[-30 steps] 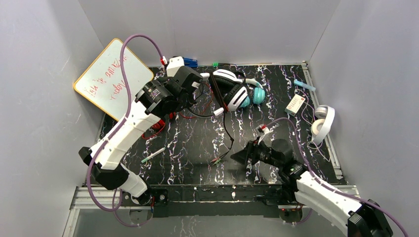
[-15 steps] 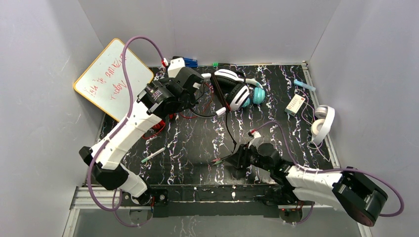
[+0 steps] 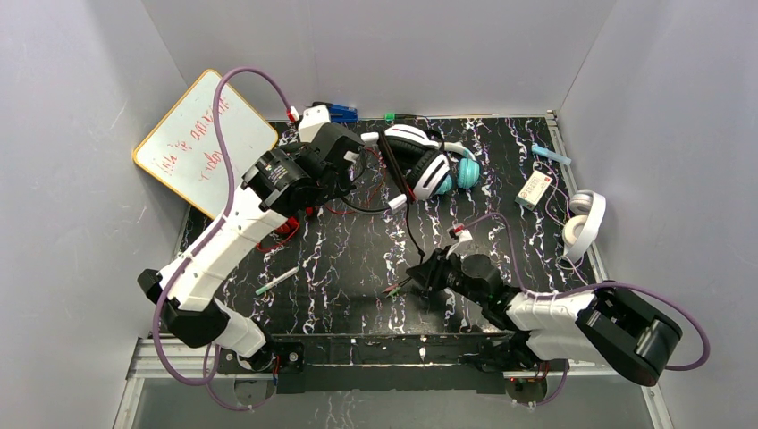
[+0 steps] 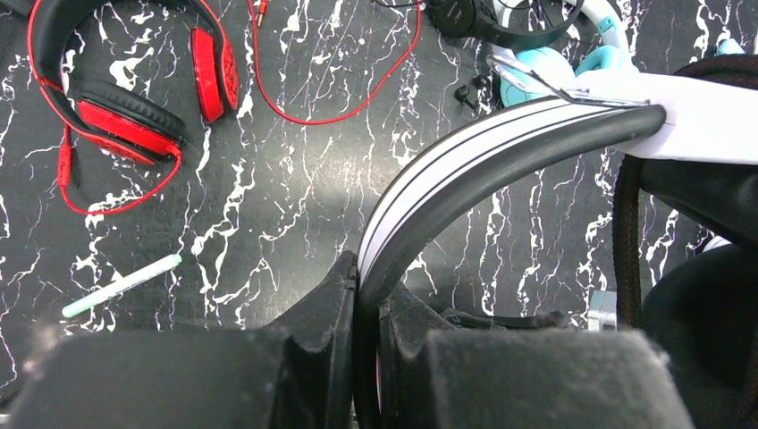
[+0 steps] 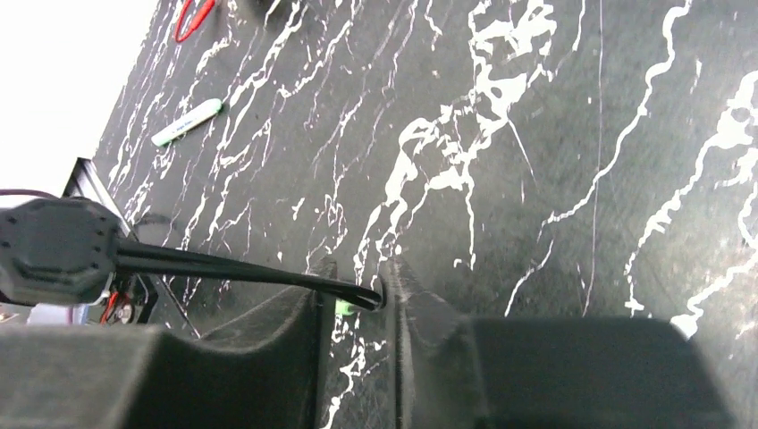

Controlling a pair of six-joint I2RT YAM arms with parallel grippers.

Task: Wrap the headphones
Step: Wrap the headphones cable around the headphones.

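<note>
Wrapping at this stage concerns the white-and-black headphones, held up at the far centre of the counter, just beside the teal headphones.

**Left arm**: the left jaws are pressed together on the striped headband, which arcs up and to the right out of them in the left wrist view.

**Right arm**: the right jaws stand narrow, with the plug and the last stretch of cord lying in the slot between them. Whether both pads actually bite the plug cannot be told.

**Governing relation:** the cord runs from the headset toward the near edge, so its long axis lies far-to-near. Its fixed end is beyond the right jaws and slightly to their left. Its free end is at the right jaws. The right arm is the nearer to the plug and the left arm is the nearer to the headband. The coming move therefore probably requires carrying the plug end away from the near edge, back toward the held headband.

**Other sets:** the red headphones lie on the counter under the left arm. The all-white headphones rest at the right edge, well apart. A marker lies left of the plug.
</note>
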